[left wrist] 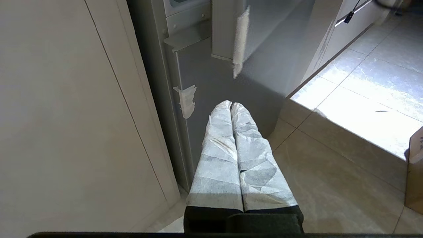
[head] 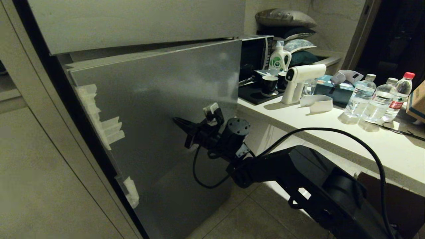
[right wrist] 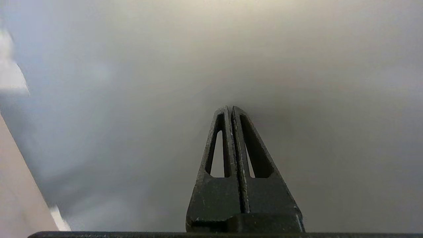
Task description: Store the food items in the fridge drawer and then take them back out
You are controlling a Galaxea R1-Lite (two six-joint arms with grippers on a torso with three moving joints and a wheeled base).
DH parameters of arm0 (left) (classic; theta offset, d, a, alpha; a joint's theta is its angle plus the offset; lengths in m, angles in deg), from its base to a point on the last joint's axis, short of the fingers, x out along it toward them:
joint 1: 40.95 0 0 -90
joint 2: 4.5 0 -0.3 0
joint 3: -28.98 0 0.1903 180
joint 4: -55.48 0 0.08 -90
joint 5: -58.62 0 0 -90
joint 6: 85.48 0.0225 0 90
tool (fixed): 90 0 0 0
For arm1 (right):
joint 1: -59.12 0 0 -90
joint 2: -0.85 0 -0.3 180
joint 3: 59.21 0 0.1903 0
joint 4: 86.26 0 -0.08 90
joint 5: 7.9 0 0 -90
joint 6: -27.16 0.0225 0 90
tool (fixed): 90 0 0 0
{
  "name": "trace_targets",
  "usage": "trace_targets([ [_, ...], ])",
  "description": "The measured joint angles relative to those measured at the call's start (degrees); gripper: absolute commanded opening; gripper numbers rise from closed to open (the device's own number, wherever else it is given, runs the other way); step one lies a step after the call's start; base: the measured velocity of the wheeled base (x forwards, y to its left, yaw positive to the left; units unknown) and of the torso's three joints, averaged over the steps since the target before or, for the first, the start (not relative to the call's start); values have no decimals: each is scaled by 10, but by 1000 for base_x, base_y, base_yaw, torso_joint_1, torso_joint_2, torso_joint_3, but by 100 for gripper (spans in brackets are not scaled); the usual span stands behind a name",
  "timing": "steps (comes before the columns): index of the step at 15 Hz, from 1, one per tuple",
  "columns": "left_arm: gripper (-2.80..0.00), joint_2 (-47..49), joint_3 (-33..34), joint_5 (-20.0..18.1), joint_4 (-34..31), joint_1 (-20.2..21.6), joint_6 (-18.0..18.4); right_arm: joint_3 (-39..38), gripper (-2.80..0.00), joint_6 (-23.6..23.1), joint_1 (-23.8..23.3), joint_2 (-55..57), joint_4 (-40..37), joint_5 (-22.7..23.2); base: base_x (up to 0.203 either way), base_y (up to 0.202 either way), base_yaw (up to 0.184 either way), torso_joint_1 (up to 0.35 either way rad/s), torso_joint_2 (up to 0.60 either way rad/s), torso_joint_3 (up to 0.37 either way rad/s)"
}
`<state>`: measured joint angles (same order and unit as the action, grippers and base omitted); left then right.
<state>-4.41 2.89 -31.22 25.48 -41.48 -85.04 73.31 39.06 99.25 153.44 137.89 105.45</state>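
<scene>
The fridge drawer and the food items are hidden behind the grey fridge door (head: 149, 96), which stands slightly out from the panel above it. My right gripper (head: 176, 120) is shut and holds nothing. It points at the middle of that door, and in the right wrist view its dark fingertips (right wrist: 226, 110) sit right up to the grey face. My left gripper (left wrist: 231, 104) hangs parked low near the floor beside the fridge's lower panel (left wrist: 218, 82). Its white-wrapped fingers (left wrist: 218, 148) are pressed together with nothing between them.
White tape scraps (head: 108, 129) line the door's left edge. To the right runs a counter (head: 391, 149) with three water bottles (head: 360, 96), a white spray gun (head: 298, 81), a detergent bottle (head: 279, 58), cups (head: 269, 84) and a microwave (head: 255, 53). A cardboard box (left wrist: 415, 155) stands on the tiled floor.
</scene>
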Motion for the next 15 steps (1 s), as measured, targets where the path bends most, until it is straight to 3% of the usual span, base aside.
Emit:
trace_targets([
  [4,-280,0,0,0,0,0,0,6,-280,0,0,9,-2,-60,0,0,0,0,0,0],
  [10,-280,0,-1,-12,8,0,12,7,-280,-4,-3,13,-16,-68,0,0,0,0,0,0],
  [12,-280,8,-48,-46,28,0,4,7,-280,-16,-3,13,-18,-68,0,0,0,0,0,0],
  [15,-280,92,-141,-133,36,-3,-9,7,-280,-20,-3,13,-26,-68,0,0,0,0,0,0],
])
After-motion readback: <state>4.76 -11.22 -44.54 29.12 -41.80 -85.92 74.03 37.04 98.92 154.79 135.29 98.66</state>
